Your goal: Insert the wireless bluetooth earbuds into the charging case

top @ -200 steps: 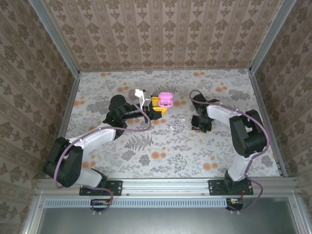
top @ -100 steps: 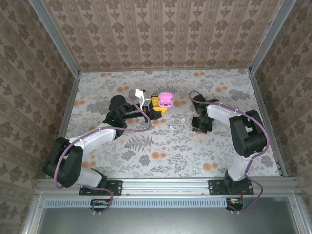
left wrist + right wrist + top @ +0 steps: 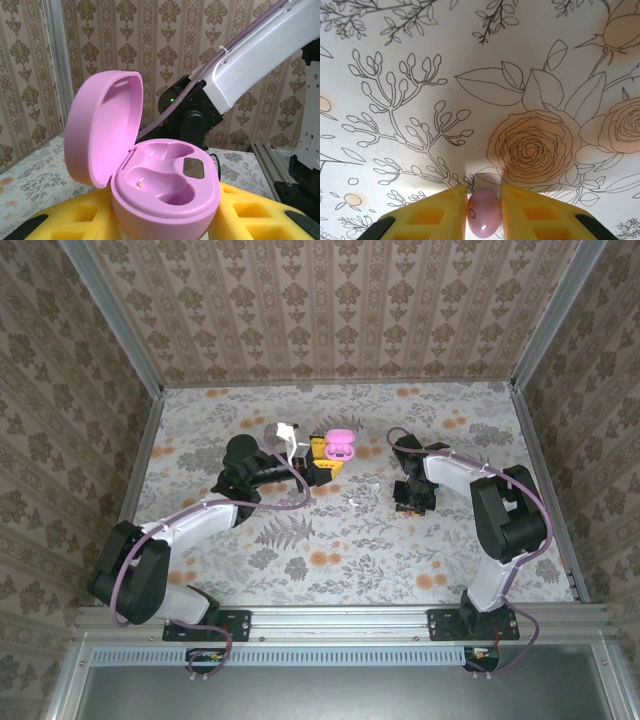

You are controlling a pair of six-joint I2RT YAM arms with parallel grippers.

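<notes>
My right tool (image 3: 484, 202) is pressed onto a pink earbud (image 3: 483, 220), its yellow fingers (image 3: 437, 212) touching the bud on both sides, low over the flowered surface (image 3: 420, 75). My left tool (image 3: 160, 222) pinches the pink charging case (image 3: 165, 187), its lid (image 3: 102, 125) tipped back and both wells bare. I judge this the pick-up step. Next I must lift the bud, carry it leftward to the case and seat it, turned to fit, in one well.
</notes>
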